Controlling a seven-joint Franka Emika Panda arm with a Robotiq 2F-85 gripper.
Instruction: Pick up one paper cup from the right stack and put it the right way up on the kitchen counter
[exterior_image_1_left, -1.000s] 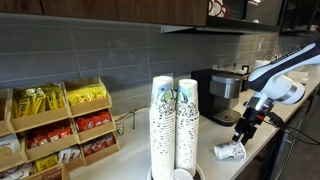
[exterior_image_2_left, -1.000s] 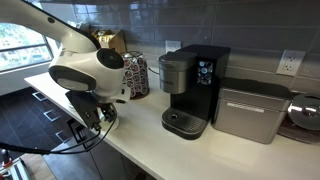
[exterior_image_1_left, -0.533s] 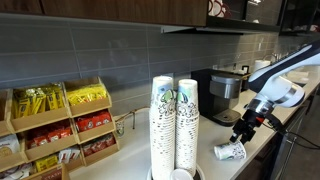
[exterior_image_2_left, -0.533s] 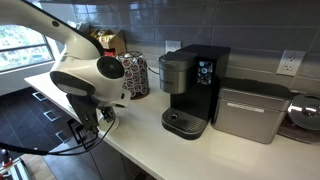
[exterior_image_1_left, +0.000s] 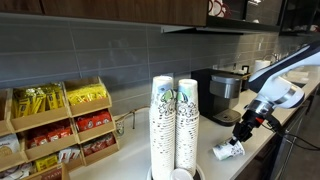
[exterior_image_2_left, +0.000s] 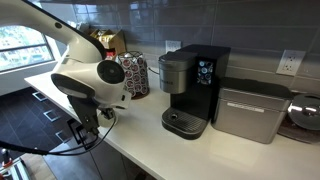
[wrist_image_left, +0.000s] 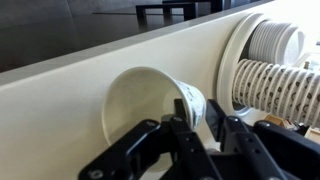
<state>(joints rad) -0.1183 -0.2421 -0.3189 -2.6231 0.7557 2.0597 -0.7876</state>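
Cup (exterior_image_1_left: 228, 150) has slid and tipped slightly toward the stacks (exterior_image_1_left: 175, 125) since a second ago. It lies on its side on the table (exterior_image_1_left: 258, 148), mouth toward my wrist. My fingers (wrist_image_left: 192, 130) are closing on its rim, one inside, one outside. Step in hand, I judge: cup is off the stack, righting remains. Next: lift, rotate until base faces down, set gently. Thin tapered paper, speckled print, rolled lip; likely crushes if squeezed hard. Table smooth, cream.
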